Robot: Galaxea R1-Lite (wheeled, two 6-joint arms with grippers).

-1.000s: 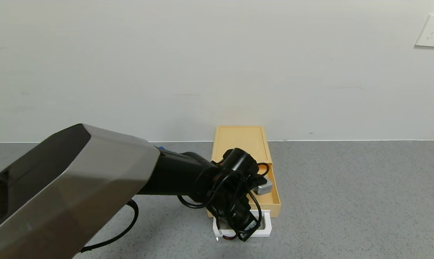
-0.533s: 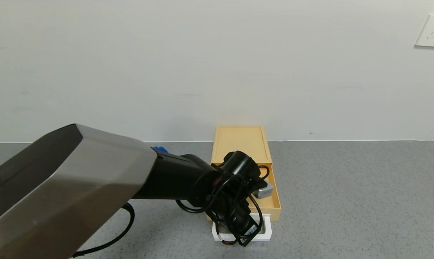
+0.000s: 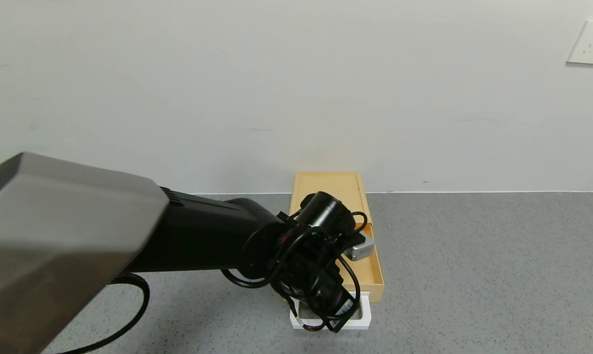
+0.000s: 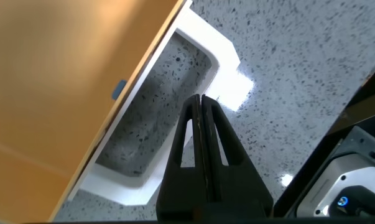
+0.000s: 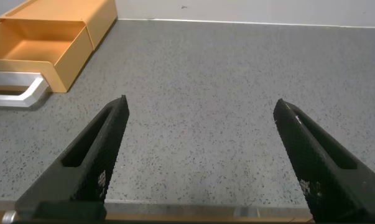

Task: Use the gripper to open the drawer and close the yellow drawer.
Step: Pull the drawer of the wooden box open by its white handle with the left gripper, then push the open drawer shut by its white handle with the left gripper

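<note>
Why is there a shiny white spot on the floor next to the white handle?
In the left wrist view, a bright glare patch sits on the speckled grey floor beside the white handle of the drawer; it looks like a lamp's reflection. The left gripper has its jaws shut over the handle's loop. In the head view that spot is not visible.
</note>
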